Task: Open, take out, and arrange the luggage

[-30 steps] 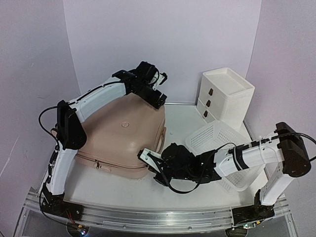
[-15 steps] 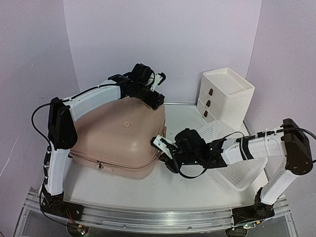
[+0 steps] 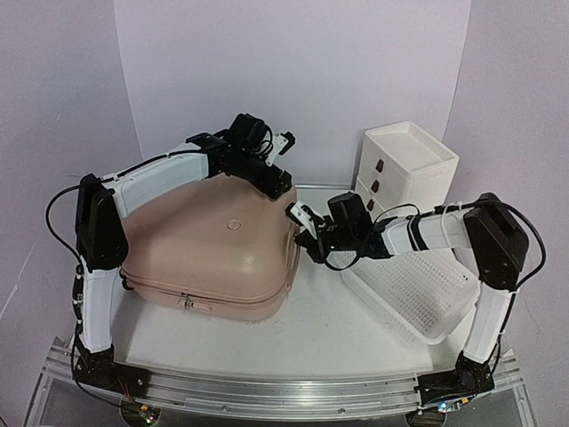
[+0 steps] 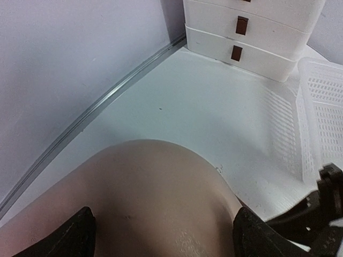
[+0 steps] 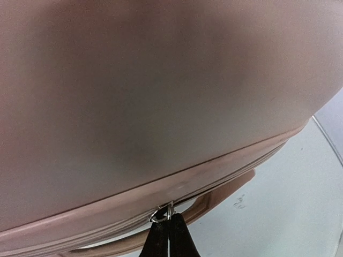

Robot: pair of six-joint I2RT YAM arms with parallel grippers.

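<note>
The luggage point(image 3: 213, 240), a large pale-pink hard-shell suitcase, lies flat on the left half of the table. My left gripper point(image 3: 274, 182) sits over its far right corner. In the left wrist view the rounded corner point(image 4: 155, 203) fills the whole gap between the two widely spread black fingers point(image 4: 80, 233), which press against its sides. My right gripper point(image 3: 307, 236) is at the suitcase's right side. In the right wrist view its tips point(image 5: 169, 218) are shut on the metal zipper pull point(image 5: 162, 214), under the pink shell point(image 5: 161, 80).
A white perforated basket point(image 3: 418, 289) lies tilted on the right, partly under my right forearm. A white drawer unit point(image 3: 404, 169) with brown handles stands at the back right against the wall. The table's metal rim point(image 4: 107, 101) runs behind the suitcase.
My right gripper travelled with the zipper pull from the suitcase's front right corner along its right side toward the back. The left gripper settled on the far corner and its jaws narrowed a little.
</note>
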